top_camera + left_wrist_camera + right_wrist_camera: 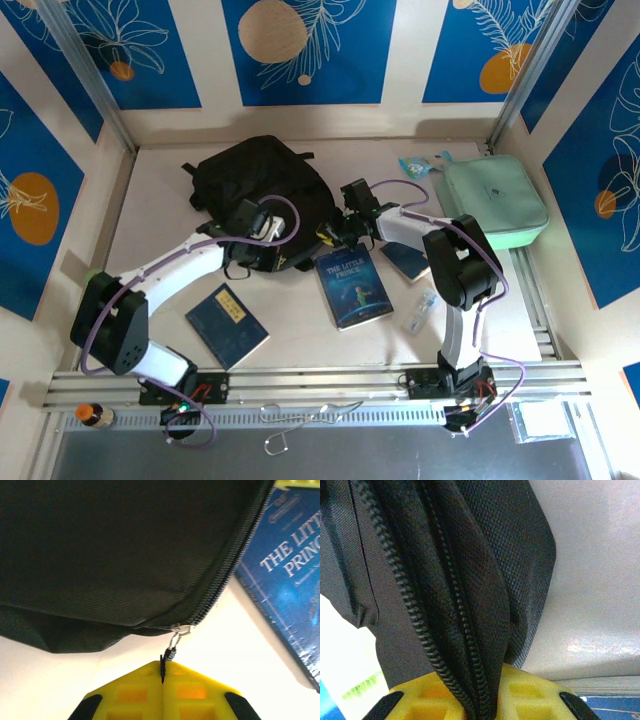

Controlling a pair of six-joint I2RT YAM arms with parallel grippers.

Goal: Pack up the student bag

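The student bag lies at the back middle of the counter, and I judge I'm only at opening it: my left tool is pinched together on the cord of its zipper pull, my right tool clamped on the bag's zippered edge. The zip looks partly open by my right tool, and the Little Prince book, a dark blue notebook and the mint-green case lie out on the counter, so nearly all the packing is left.
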